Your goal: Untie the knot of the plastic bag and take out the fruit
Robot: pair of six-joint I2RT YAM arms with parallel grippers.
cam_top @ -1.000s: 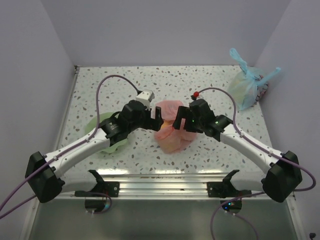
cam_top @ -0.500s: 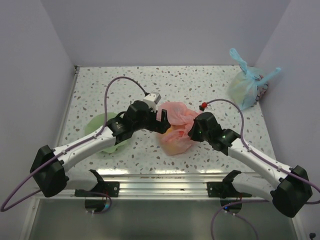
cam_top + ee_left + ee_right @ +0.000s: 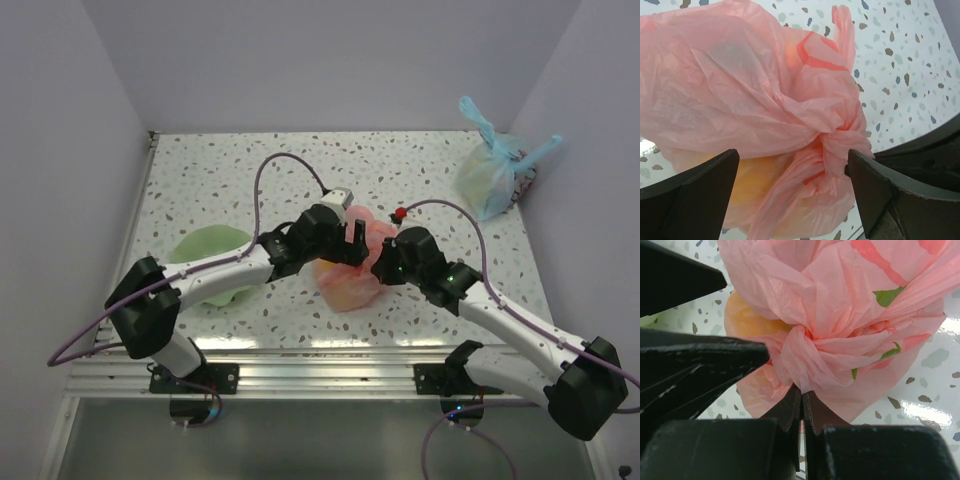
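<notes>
Both arms have moved since 1 second ago. The left arm has swung over to the right, so the left claw (image 3: pixel 347 240) now hangs over the top of the plastic bag (image 3: pixel 350 288). Before, it sat at the bag's left side. The right claw (image 3: pixel 384 264) was wide back then, and now it has snapped shut at the bag's right side. The bag lies in about the same spot, near the middle of the speckled table (image 3: pixel 250 170), between the 2 claws.

The left claw is wide. In its own camera, its 2 dark fingers stand far apart with the crinkly pink bag between them, and they do not squeeze it. The knot (image 3: pixel 841 131) is a small twisted pink bunch, closer to the finger on the right of that picture.

The right claw's fingers are pressed tight together. A thin bit of pink plastic is pinched between their tips, just under the knot.

The bag is tied. The fruit (image 3: pixel 742 315) is inside it and shows only as a round orange and yellow shape through the thin plastic.

A green bowl (image 3: pixel 205 250) sits to the left, partly under the left arm. A blue bag (image 3: pixel 490 178) sits far off in the back right corner.
</notes>
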